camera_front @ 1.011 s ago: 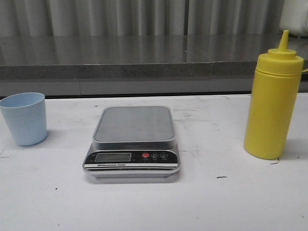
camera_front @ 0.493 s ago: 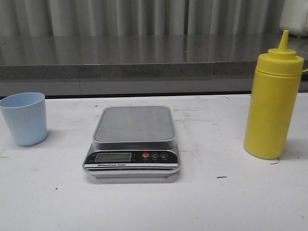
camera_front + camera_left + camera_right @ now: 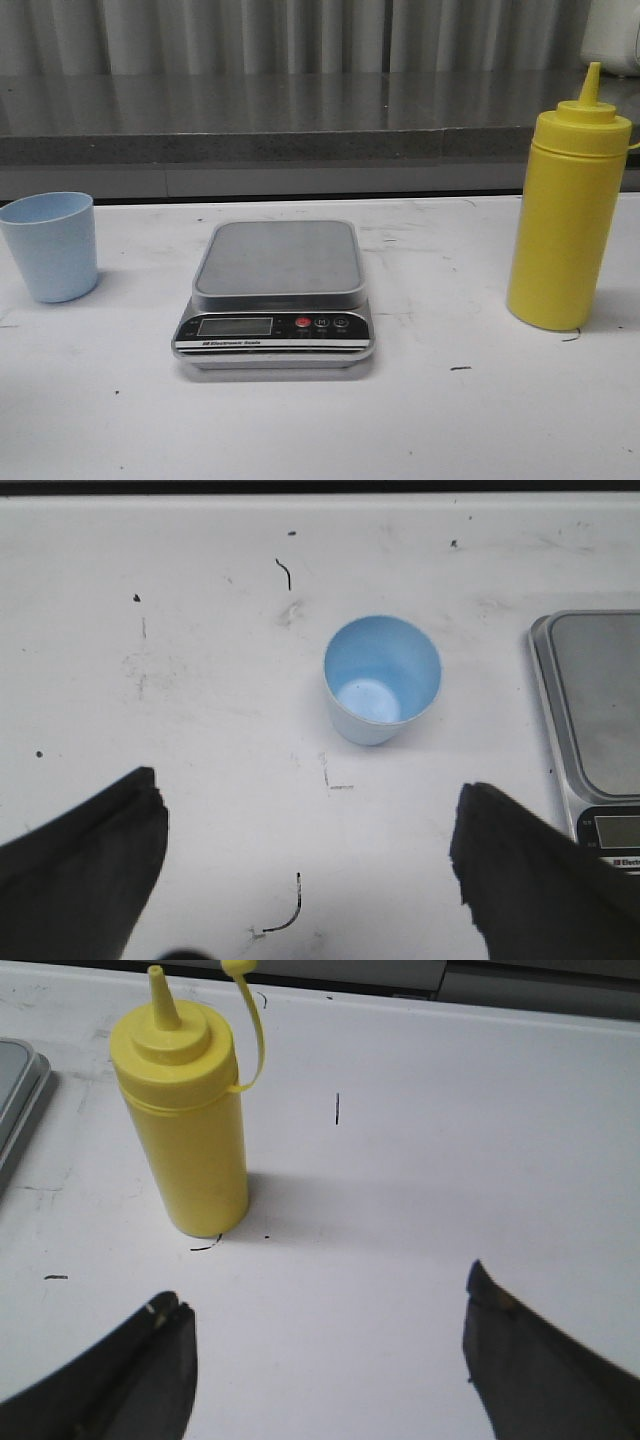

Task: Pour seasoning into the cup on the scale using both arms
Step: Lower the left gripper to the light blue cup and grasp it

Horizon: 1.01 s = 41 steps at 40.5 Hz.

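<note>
The light blue cup stands upright and empty on the white table at the left; it also shows in the left wrist view. The scale sits in the middle with nothing on its grey platform; its edge shows in the left wrist view. The yellow seasoning bottle stands upright at the right, its tethered cap hanging off the nozzle. My left gripper is open and empty, short of the cup. My right gripper is open and empty, short of the bottle. Neither arm shows in the front view.
A grey ledge runs along the back of the table, with a corrugated wall behind it. Small black marks dot the white tabletop.
</note>
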Tool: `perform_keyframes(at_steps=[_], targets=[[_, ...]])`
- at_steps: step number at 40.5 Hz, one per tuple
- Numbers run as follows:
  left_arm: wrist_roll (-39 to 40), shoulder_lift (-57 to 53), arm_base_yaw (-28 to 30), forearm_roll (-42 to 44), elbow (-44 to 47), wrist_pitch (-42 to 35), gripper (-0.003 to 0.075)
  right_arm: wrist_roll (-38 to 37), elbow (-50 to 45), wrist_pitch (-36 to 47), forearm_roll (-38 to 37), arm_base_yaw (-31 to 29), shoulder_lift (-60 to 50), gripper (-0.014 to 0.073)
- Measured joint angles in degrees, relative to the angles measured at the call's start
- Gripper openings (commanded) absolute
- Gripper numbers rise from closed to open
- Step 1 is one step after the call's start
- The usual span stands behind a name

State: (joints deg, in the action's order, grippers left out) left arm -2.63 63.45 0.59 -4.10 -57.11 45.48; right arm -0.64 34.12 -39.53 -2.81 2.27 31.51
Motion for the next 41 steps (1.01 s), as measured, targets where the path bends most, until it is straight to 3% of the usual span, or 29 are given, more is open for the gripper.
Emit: perform_keyframes(at_steps=[19,41], targets=[[0.00,29.25,0.00,0.00,-19.91,5.83,0.0568,0.00,0.00,0.00,0.00,0.00,0.10,0.0570],[0.00,46.44,0.00,0.00,-22.86,1.53,0.0566,0.00,0.00,0.00,0.00,0.00,0.10,0.0570]])
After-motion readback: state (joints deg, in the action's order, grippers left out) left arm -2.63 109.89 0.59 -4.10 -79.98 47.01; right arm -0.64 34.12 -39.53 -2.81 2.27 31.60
